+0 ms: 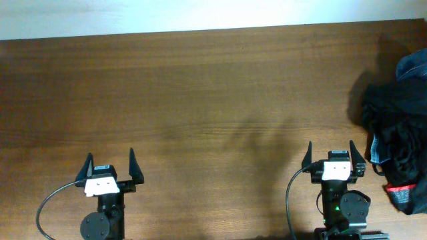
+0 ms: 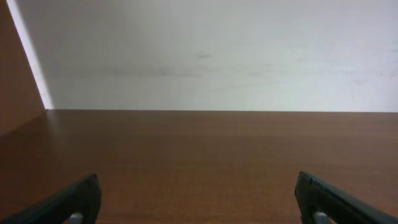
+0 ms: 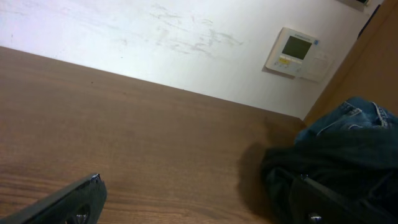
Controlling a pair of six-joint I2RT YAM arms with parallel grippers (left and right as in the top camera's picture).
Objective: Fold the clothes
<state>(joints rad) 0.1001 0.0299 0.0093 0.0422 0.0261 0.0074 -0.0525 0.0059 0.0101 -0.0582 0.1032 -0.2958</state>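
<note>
Black pants (image 1: 402,179) lie crumpled just beside the right gripper (image 1: 331,150), on its outer side, with a red-edged band showing. Blue denim (image 1: 413,65) is heaped against them, farther from that gripper. The right gripper's fingers stand wide apart and hold nothing. The left gripper (image 1: 110,160), well apart on the right gripper's inner side, is equally wide and empty.

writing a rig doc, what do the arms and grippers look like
Both match: the left gripper and right gripper have two black pointed fingers on a white block, with a black round joint behind. A thin cable loops from each; a green light glows on the right arm.
</note>
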